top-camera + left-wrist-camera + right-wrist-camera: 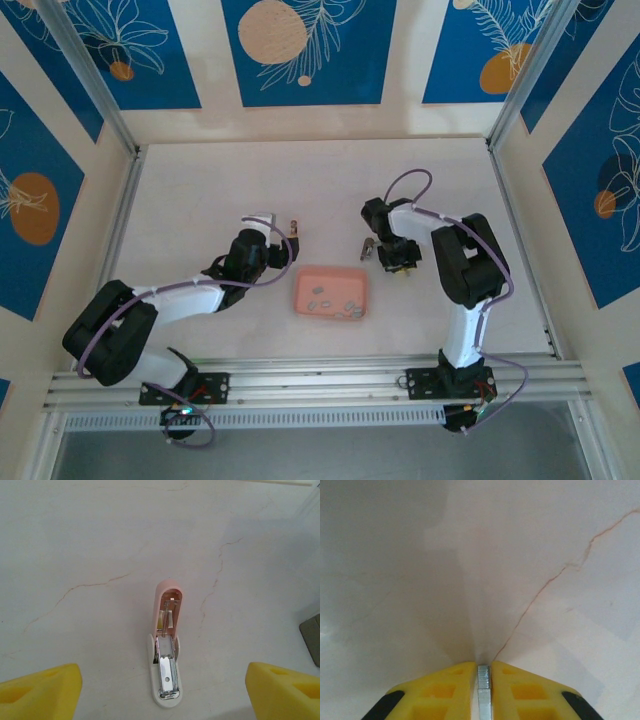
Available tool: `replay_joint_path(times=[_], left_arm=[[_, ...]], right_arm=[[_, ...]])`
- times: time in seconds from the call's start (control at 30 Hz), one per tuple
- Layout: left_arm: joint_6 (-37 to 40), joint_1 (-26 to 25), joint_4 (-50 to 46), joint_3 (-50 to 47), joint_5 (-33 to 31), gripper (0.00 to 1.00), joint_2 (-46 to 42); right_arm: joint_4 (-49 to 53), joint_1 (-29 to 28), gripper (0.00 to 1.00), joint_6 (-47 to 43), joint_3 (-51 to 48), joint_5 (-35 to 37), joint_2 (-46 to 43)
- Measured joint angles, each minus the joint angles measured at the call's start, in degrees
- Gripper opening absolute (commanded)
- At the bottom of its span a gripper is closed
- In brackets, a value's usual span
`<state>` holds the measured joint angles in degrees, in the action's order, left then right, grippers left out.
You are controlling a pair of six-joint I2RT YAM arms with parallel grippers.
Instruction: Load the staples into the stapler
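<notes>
pale table [75, 540] bears an open stapler [166, 667]; right gripper [483, 667] pinches staples [483, 696].

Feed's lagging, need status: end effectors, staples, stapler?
Left end effector open, facing opened stapler. Right end effector shut on staple strip. More staples in pink tray.

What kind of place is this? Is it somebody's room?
Probably a robot practice booth, not a home. A left arm and a right arm are bolted to a metal rail at the edge of a white table, and blue leaf-patterned panels wall it in on three sides.
</notes>
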<state>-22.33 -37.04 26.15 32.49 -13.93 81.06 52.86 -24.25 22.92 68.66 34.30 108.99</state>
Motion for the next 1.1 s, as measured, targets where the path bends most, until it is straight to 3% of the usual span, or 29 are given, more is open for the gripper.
replay_joint_path(times=[0.23, 0.53, 0.7, 0.9, 1.1], left_arm=[[0.00, 0.00, 0.00, 0.00, 0.00, 0.85, 0.00], [0.00, 0.00, 0.02, 0.00, 0.26, 0.85, 0.00], [0.04, -0.02, 0.00, 0.00, 0.50, 0.85, 0.00], [1.20, -0.31, -1.70, 1.11, 2.10, 0.84, 0.07], [3.26, -1.53, -10.29, 12.09, 6.36, 0.83, 4.37]], right_arm=[[0.31, -1.70, 0.27, 0.63, 0.46, -0.46, -0.02], [-1.31, -2.54, 0.26, 1.31, 0.63, -5.49, -1.44], [-2.67, -1.62, 0.36, 2.21, 0.57, -8.63, -5.11], [-5.86, 4.39, 0.43, 4.50, -0.74, -14.99, -12.04], [-11.26, 13.60, 0.47, 8.00, -6.19, -24.57, -16.98]])
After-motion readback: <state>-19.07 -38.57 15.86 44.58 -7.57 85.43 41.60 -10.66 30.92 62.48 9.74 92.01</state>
